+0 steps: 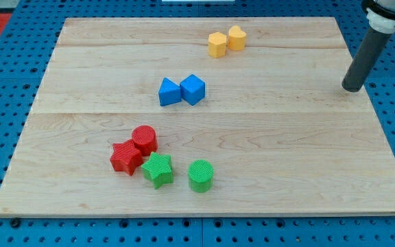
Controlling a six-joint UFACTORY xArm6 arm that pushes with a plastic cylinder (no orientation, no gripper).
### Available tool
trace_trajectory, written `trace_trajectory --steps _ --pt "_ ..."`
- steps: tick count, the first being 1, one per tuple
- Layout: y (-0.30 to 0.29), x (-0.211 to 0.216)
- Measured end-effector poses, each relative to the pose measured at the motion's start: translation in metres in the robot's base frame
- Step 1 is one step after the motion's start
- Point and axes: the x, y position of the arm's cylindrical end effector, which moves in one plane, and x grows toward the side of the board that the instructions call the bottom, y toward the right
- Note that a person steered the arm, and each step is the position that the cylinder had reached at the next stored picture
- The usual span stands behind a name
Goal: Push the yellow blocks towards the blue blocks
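My tip (352, 88) sat bare near the board's right edge, touching nothing, well apart from every block. The two yellow blocks (226, 41) huddled together at the view's top, and the blue blocks (182, 90) lay side by side below and to their left. The yellows looked light, stiff and quick to slide, so the push belonged on their upper-right faces. Their exact shapes were hard to read, perhaps rounded or many-sided. The rod's upper part ran out of frame.
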Motion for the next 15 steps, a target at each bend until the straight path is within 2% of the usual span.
trace_trajectory --steps 1,2,3,4,5,6,7,8,9,10,11,12,14,15 --pt "0.010 -0.016" --pt "0.014 -0.069" --pt "-0.032 -0.128" --pt "-0.086 -0.159" --pt "-0.122 -0.151" --pt "-0.194 -0.151" --pt "-0.257 -0.123" --pt "-0.285 -0.079" --pt "-0.291 -0.059" --pt "-0.293 -0.078" --pt "-0.274 -0.085" --pt "-0.226 -0.083" --pt "-0.211 -0.054" --pt "-0.241 -0.052"
